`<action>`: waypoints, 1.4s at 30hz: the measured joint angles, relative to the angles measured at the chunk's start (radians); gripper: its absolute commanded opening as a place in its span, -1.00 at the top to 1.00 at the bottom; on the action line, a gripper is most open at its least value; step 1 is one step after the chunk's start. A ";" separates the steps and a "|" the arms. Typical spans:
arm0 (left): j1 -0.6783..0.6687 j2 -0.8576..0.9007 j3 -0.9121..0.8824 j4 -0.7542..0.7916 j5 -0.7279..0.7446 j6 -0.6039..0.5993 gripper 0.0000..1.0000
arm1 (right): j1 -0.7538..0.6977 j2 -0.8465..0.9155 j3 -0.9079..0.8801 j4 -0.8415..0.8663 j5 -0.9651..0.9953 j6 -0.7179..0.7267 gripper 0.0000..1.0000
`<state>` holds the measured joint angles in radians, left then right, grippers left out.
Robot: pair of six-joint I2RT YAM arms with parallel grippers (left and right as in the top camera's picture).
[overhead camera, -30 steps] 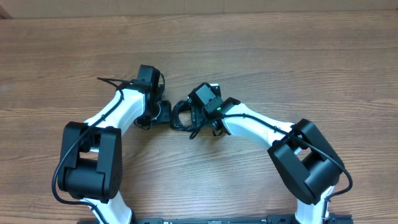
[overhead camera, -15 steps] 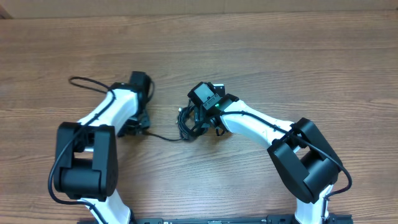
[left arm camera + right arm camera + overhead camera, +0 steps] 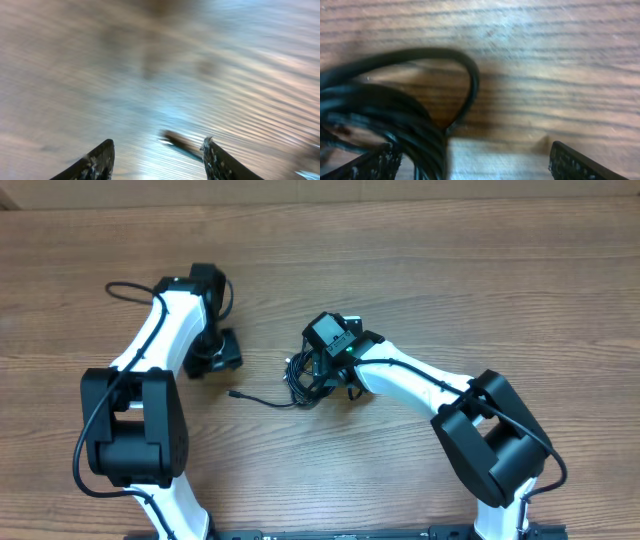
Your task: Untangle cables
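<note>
Count: two arms, two grippers, one tangled clump of cables (image 3: 301,383). The separate cords inside the clump cannot be counted; they overlap too tightly. One loose strand (image 3: 264,401) and one plug end (image 3: 233,393) are distinguishable.

Position: the clump lies on the wooden table (image 3: 430,260) near its centre, directly under the right arm's wrist. The plug end rests on bare wood between the two arms, just beside the left arm's tool and apart from it.

Orientation: the loose strand's long axis runs roughly left-right across the table, leaving the clump's lower edge, with the plug tip pointing toward the left arm. In the right wrist view, one loop (image 3: 473,75) arches up and over from the dark mass, then curves back down into it.

Left gripper (image 3: 157,151): fingers parted about halfway, bare wood in the gap, nothing held. A short dark rod shape (image 3: 179,141) lies ahead, too blurred to identify.

Right gripper (image 3: 470,161): fingers spread wide. The cable mass sits against the camera-left finger (image 3: 372,164); no clamping is seen.
</note>
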<state>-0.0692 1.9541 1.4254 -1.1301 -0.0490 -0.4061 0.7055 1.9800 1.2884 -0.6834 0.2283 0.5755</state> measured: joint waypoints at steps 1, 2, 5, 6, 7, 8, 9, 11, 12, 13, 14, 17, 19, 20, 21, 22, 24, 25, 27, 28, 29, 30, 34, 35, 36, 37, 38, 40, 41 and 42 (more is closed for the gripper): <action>-0.006 -0.001 0.017 0.000 0.033 0.026 -0.16 | 0.000 -0.009 0.000 -0.008 -0.005 0.000 -0.93; -0.013 -0.002 0.034 0.001 0.079 0.058 -0.18 | 0.000 -0.024 0.000 -0.012 -0.014 0.000 -0.97; -0.023 -0.005 0.055 0.009 0.230 0.157 -0.17 | -0.002 -0.122 0.000 -0.022 -0.051 -0.001 -1.00; -0.025 -0.005 0.055 0.006 0.281 0.188 -0.17 | -0.004 -0.166 0.000 -0.032 -0.066 0.000 -1.00; -0.025 -0.005 0.055 0.004 0.308 0.204 -0.17 | -0.006 -0.194 0.000 -0.039 -0.074 0.000 -1.00; -0.025 -0.005 0.055 0.003 0.331 0.222 -0.18 | -0.010 -0.232 0.000 -0.048 -0.093 0.001 -1.00; -0.026 -0.005 0.055 0.003 0.351 0.235 -0.18 | -0.013 -0.256 0.001 -0.053 -0.105 0.000 -1.00; -0.032 -0.005 0.050 0.008 0.380 0.261 -0.18 | -0.032 -0.277 0.002 -0.068 -0.149 0.000 -1.00; -0.037 -0.006 0.040 0.018 0.388 0.268 -0.17 | -0.048 -0.277 0.002 -0.079 -0.172 0.000 -1.00; -0.045 -0.006 0.023 0.037 0.396 0.277 -0.13 | -0.080 -0.274 0.002 -0.103 -0.201 0.000 -1.00; -0.055 -0.007 0.002 0.060 0.402 0.279 -0.02 | -0.101 -0.274 0.002 -0.111 -0.218 0.000 -1.00; -0.080 -0.008 -0.066 0.166 0.415 0.272 0.10 | -0.207 -0.274 0.002 -0.163 -0.258 0.000 -1.00; -0.098 -0.007 -0.110 0.237 0.417 0.259 0.14 | -0.294 -0.274 0.002 -0.219 -0.273 -0.011 -1.00; -0.109 -0.008 -0.125 0.263 0.418 0.252 0.14 | -0.317 -0.273 0.002 -0.235 -0.277 -0.018 -1.00; -0.119 -0.008 -0.131 0.288 0.423 0.250 0.13 | -0.350 -0.273 0.002 -0.253 -0.281 -0.033 -1.00; -0.130 -0.008 -0.132 0.317 0.426 0.248 0.12 | -0.375 -0.274 0.000 -0.264 -0.284 -0.046 -1.00; -0.154 -0.008 -0.135 0.378 0.442 0.248 0.10 | -0.406 -0.274 -0.010 -0.278 -0.315 -0.080 -1.00; -0.169 -0.008 -0.136 0.420 0.450 0.248 0.07 | -0.412 -0.273 -0.021 -0.278 -0.330 -0.092 -1.00; -0.201 -0.008 -0.137 0.507 0.465 0.248 0.02 | -0.417 -0.273 -0.055 -0.285 -0.362 -0.113 -1.00; -0.215 -0.008 -0.137 0.515 0.468 0.248 0.01 | -0.417 -0.272 -0.060 -0.285 -0.367 -0.116 -1.00; -0.234 -0.008 -0.140 0.550 0.472 0.246 0.01 | -0.417 -0.272 -0.072 -0.274 -0.380 -0.121 -1.00; -0.241 -0.008 -0.140 0.570 0.473 0.246 0.00 | -0.416 -0.272 -0.077 -0.270 -0.386 -0.124 -1.00; -0.270 -0.009 -0.128 0.578 0.480 0.245 0.05 | -0.412 -0.272 -0.106 -0.259 -0.455 -0.130 -1.00; -0.269 -0.009 -0.109 0.536 0.480 0.245 0.05 | -0.407 -0.272 -0.106 -0.248 -0.485 -0.132 -0.95; -0.264 -0.009 -0.086 0.498 0.480 0.245 0.06 | -0.404 -0.272 -0.106 -0.243 -0.494 -0.131 -0.92; -0.259 -0.009 -0.056 0.456 0.478 0.245 0.06 | -0.399 -0.272 -0.106 -0.231 -0.514 -0.131 -0.78; -0.250 -0.009 -0.008 0.407 0.474 0.245 0.19 | -0.393 -0.272 -0.106 -0.218 -0.529 -0.131 -0.49; -0.235 -0.009 0.060 0.335 0.452 0.244 0.36 | -0.381 -0.272 -0.108 -0.185 -0.544 -0.132 0.42; -0.225 -0.010 0.093 0.291 0.431 0.238 0.46 | -0.373 -0.272 -0.108 -0.161 -0.553 -0.129 0.75; -0.222 -0.012 0.105 0.266 0.417 0.235 0.63 | -0.363 -0.272 -0.109 -0.138 -0.561 -0.131 0.92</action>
<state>-0.2913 1.9419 1.5307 -0.8639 0.3679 -0.1711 0.3428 1.7084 1.1797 -0.8215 -0.3328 0.4446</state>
